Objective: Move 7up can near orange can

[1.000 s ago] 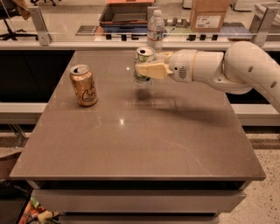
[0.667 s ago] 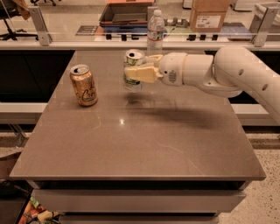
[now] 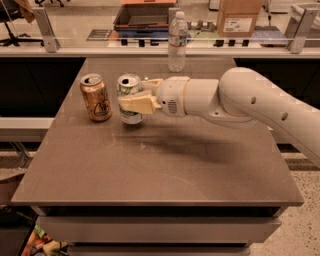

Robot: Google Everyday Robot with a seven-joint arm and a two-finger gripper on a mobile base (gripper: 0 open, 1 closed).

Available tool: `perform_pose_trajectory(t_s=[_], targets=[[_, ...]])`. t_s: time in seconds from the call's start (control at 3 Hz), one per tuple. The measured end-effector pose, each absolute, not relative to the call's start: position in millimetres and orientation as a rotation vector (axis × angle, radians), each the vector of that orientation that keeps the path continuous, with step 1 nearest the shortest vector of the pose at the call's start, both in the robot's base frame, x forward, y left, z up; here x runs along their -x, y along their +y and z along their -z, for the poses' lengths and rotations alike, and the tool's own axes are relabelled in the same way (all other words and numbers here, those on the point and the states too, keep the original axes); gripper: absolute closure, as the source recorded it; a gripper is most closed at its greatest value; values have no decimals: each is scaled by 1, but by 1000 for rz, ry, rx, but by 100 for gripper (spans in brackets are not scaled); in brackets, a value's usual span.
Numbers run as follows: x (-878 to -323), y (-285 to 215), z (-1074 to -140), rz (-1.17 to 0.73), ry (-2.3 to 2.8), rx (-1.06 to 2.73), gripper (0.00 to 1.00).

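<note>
gripper [image 3: 134,93] is clamped on the 7up can [image 3: 129,85]. One finger [image 3: 138,104] runs across the can's front at mid-height, the other shows behind its right shoulder. Can is pinched between them, upright, silver top visible with the opening facing up. Can't tell if its base sits on the table [image 3: 160,165] or hangs just off it; there's a shadow right under it

7up can is in the back-left part of the table, just beside the orange can [image 3: 96,98], on that can's right. Small gap between the two, not touching. Orange can is upright, standing on the table near the left edge, dark lettering facing the camera

arm [image 3: 250,100] comes in from the right side of the view, white, roughly level over the table, wrist pointing left. Its shadow lies on the tabletop below it

water bottle [image 3: 177,42] stands upright at the back edge of the table, behind and to the right of the gripper, well apart from both cans. Clear, white cap on

behind the table: a counter [image 3: 75,50] with a dark tray [image 3: 145,15] and a cardboard box [image 3: 239,15] further right
</note>
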State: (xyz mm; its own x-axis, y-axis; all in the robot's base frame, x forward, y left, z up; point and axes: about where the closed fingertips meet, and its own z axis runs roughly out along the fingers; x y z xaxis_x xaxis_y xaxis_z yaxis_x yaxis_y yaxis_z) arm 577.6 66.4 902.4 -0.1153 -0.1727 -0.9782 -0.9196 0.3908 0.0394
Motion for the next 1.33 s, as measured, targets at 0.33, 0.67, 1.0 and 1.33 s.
perform_pose_trajectory(t_s=[0.33,0.67,1.0,1.33], targets=[[-575,72,-894,-860,1568,1017,100],[-571,78,-886,-830,1571,1049,83],[-570,80,-887,-834,1569,1051,59],[-569,82,-888,-835,1567,1055,36]])
